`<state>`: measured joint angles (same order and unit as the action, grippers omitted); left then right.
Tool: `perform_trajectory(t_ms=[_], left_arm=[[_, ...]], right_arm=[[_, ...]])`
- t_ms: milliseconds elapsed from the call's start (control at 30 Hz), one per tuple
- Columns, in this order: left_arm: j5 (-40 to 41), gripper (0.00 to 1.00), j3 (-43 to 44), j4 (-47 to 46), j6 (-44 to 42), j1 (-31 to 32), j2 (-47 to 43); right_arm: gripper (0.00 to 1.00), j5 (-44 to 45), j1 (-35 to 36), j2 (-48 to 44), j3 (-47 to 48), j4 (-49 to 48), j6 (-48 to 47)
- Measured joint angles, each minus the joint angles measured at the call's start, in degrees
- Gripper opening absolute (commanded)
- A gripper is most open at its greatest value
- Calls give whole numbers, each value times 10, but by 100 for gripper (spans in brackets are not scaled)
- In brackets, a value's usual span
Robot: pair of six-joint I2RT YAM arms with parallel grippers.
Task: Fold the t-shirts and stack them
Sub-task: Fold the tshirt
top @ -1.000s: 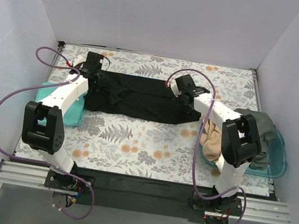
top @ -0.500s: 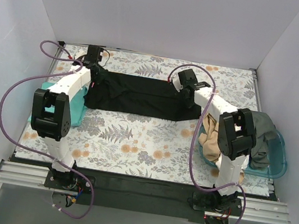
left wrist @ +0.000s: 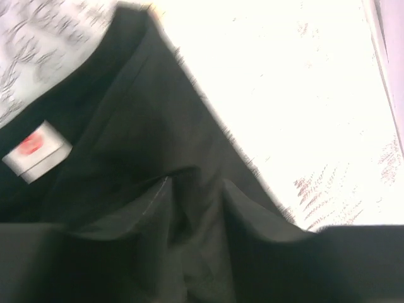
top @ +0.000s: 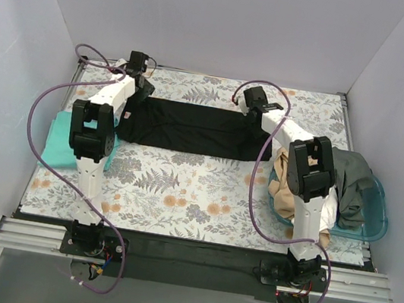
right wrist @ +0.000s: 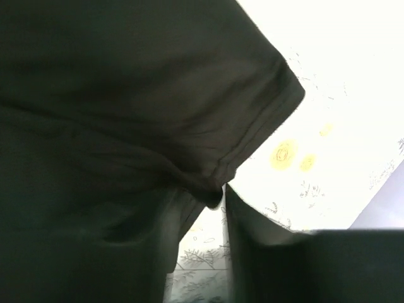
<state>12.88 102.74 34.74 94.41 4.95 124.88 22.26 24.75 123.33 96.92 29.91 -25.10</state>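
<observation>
- Stretching across the far part of the flower-patterned desk [top: 180, 194], a black t-shirt [top: 190, 128] lies flat as a long band running left to right.
- At the band's far left corner sits the left tool [top: 138, 80]; its wrist camera is filled with dark, blurred cloth folds and a small red-and-white neck label [left wrist: 36, 150]. Its jaws are opening.
- At the far right corner sits the right tool [top: 253, 102]; its wrist camera shows a stitched sleeve hem [right wrist: 265, 126] very close, bunched at one spot, with the bright desk behind. Its jaws are opening too.
- On the desk's right side stands a translucent teal plastic basket [top: 378, 214], partly hidden by the right arm.
- Inside it, a crumpled tan t-shirt [top: 285, 191] spills over the left end, near the black shirt's right end.
- Beside the tan one, a grey t-shirt [top: 351, 183] is heaped in the basket and drapes over its far rim.
- By the desk's left edge, a teal t-shirt [top: 56, 140] lies folded flat, partly under the left arm.
</observation>
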Motion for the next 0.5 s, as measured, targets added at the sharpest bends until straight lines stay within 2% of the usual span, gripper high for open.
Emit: perform_trajectory(t_ms=[33, 67, 100, 133, 233, 300, 367, 400, 500], left_arm=[[-2, 44, 31, 7, -4, -1, 21], [-3, 53, 63, 16, -8, -3, 40], [-4, 56, 87, 22, -14, -3, 53], [-6, 56, 106, 30, -17, -4, 60], [-16, 59, 113, 39, -28, -5, 50], [-23, 60, 87, 36, -32, -6, 28], [-34, 61, 28, 30, -33, -6, -10], [-40, 67, -3, 29, -33, -6, -31], [-53, 72, -101, 14, -31, -3, -93]], right_arm=[[55, 6, -3, 7, 7, 0, 3], [64, 14, -5, 10, 9, 0, 7], [91, 20, -8, 10, 9, 2, 11], [98, 26, -9, 9, 9, 2, 19], [98, 35, -14, -5, 4, 2, 30], [98, 31, -14, -29, -7, 3, 48], [98, 18, -14, -66, -25, -1, 70], [98, 7, -14, -90, -39, -5, 84], [98, -36, -14, -172, -101, -28, 126]])
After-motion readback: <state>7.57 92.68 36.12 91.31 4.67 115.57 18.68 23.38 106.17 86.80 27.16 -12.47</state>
